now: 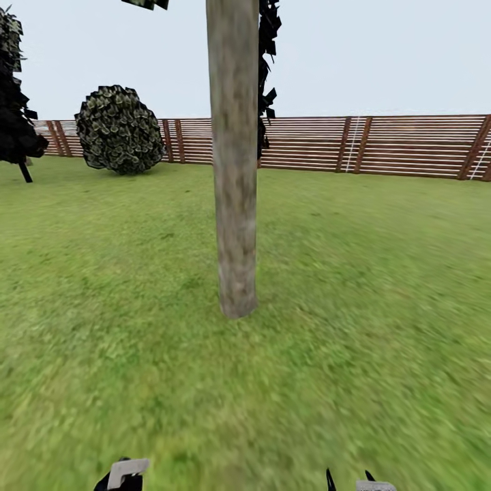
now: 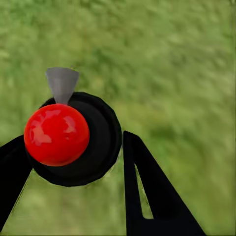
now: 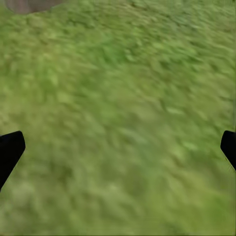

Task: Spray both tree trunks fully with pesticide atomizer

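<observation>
Now the left claw point(image 2: 73, 162) grips the pesticide atomizer point(image 2: 73, 137) between its fingers; right claw point(image 3: 118, 152) spread wide, empty.

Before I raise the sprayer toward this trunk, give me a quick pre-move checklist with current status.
1. Pesticide atomizer in the left gripper: ok, it sits between the two black fingers in the left wrist view.
2. Grip contact firm: cannot tell, the contact points are hidden behind the atomizer body.
3. Right gripper free: ok, fingers spread wide over grass, nothing between them.
4. Tree trunk ahead: ok, upright and near the centre of the head view, bare grass up to its base.
5. Nozzle aimed at trunk: not ok, the left wrist view has lawn behind the atomizer.
6. Trunk covered with pesticide: cannot tell, no visible sign on the bark.
</observation>
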